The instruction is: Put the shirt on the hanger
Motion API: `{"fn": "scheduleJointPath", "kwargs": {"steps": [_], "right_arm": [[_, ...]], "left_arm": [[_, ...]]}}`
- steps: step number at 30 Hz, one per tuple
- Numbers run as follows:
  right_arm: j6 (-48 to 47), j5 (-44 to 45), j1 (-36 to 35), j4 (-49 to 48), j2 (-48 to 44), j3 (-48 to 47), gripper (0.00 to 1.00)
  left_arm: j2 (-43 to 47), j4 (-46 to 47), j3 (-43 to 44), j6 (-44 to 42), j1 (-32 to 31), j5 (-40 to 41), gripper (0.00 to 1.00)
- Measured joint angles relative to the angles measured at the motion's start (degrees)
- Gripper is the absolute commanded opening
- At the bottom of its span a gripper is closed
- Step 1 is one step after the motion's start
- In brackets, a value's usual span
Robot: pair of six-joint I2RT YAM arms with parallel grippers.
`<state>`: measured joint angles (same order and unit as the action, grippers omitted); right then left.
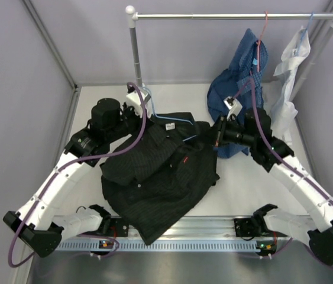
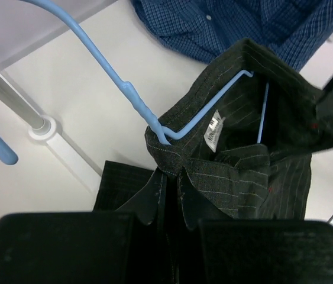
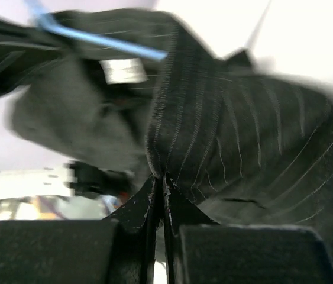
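1. Left gripper [image 2: 167, 198] is closed on the collar of the black pinstriped shirt [image 2: 243, 171]; right gripper [image 3: 161, 188] pinches a fold opposite.
2. Light-blue wire hanger [image 2: 128, 89] sits partly inside the collar, with the shirt heaped on the table [image 1: 243, 183].
3. Threading looks to be under way; the next move is probably to spread the neck over the hanger's far shoulder.

Black shirt [image 1: 160, 174] on white table [image 1: 243, 183] between left hand [image 1: 141, 117] and right hand [image 1: 216, 135]

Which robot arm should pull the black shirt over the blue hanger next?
Probably right: the right gripper pinches the shirt beside the hanger wire, while the left gripper only holds the collar.
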<state>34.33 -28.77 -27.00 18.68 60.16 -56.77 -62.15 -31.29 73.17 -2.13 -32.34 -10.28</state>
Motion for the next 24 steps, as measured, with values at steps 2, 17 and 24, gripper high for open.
{"fn": "scheduleJointPath", "kwargs": {"steps": [2, 17, 24], "right_arm": [[4.7, -0.7, -1.6, -6.8, -2.1, 3.0, 0.0], [17.8, 1.9, -9.0, -29.7, -2.5, 11.2, 0.32], [8.2, -0.2, -5.7, -11.3, -8.3, 6.1, 0.64]], "left_arm": [[-1.3, 1.0, 1.4, 2.9, -0.1, 1.1, 0.0], [-1.7, 18.9, 0.9, 13.0, -0.4, -7.3, 0.0], [-1.9, 17.1, 5.1, 7.4, -0.4, -12.9, 0.0]]}}
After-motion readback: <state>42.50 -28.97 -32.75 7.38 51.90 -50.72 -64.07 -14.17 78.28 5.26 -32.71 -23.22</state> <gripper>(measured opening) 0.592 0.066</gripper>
